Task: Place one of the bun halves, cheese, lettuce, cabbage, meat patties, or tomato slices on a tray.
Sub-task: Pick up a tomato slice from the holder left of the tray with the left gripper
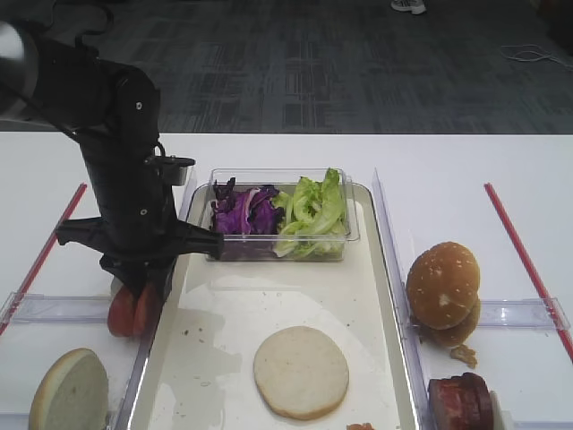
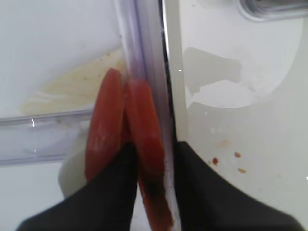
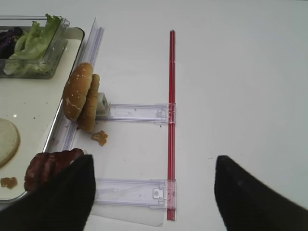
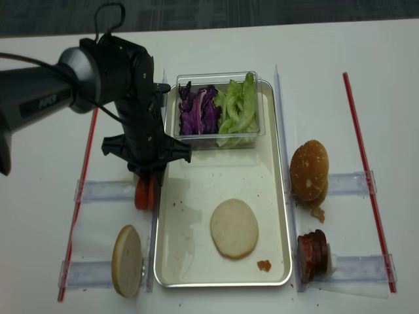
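Two tomato slices (image 2: 103, 125) stand on edge in the clear rack left of the tray (image 1: 224, 305). My left gripper (image 2: 154, 147) reaches down over them, its fingers shut on the right-hand tomato slice (image 2: 147, 130) beside the rack wall. A pale bun half (image 1: 301, 372) lies flat on the tray. Another bun half (image 1: 70, 391) leans at front left. Golden bun tops (image 1: 442, 285) and meat patties (image 1: 461, 400) stand right of the tray. Cabbage (image 1: 243, 210) and lettuce (image 1: 312, 213) fill a clear tub. No cheese shows. My right gripper (image 3: 154, 161) hovers open away from the right rack, holding nothing.
Clear plastic racks (image 4: 98, 191) and red strips (image 4: 365, 170) flank the tray on both sides. Crumbs lie near the bun tops (image 3: 100, 137) and on the tray's front corner (image 4: 263, 265). The clear tub (image 1: 349, 235) sits at the tray's far end.
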Controlling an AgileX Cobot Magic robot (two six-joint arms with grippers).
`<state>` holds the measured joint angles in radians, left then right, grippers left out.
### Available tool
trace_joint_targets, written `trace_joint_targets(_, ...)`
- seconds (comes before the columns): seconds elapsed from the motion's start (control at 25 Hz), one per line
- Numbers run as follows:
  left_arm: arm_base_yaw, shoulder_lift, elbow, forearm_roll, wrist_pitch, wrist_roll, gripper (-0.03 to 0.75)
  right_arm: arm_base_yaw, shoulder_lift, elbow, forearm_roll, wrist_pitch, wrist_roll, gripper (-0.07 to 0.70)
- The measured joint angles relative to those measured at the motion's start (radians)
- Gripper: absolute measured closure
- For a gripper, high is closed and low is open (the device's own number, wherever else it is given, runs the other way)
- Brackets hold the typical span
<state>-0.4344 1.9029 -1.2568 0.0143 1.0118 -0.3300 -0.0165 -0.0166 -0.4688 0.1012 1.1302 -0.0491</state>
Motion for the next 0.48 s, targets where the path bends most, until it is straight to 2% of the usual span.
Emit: trace_joint_targets(0.48,0.000,-0.002,0.000,0.020,0.000,-0.002,0.656,0.000,0.000,0.000,0.000,0.000,0.000,0.101)
